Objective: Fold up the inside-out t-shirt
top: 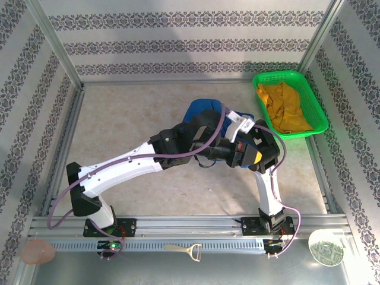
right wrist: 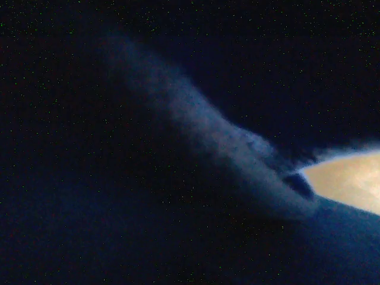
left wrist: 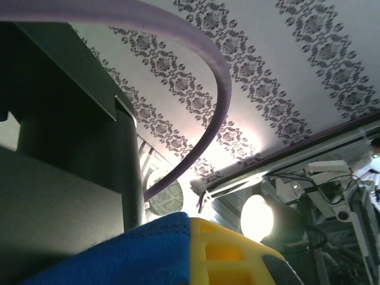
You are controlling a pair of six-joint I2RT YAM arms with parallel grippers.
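The royal-blue, short-sleeved cloth t-shirt (top: 199, 110) is lying bunched up in the middle of the pale counter (top: 119, 119), under both arms. The left jaws are holding it, closed tight, and the right jaws are pinching blue cloth too — closed all the way. I think the left jaws already hold part of it up — next it needs spreading flat.

Worktop (top: 130, 124): beige, mottled, bare across the left half of frame.
Centre, slightly right: inside-out t-shirt (top: 200, 110), blue, bunched up.
Upper right corner: green basket (top: 278, 76).
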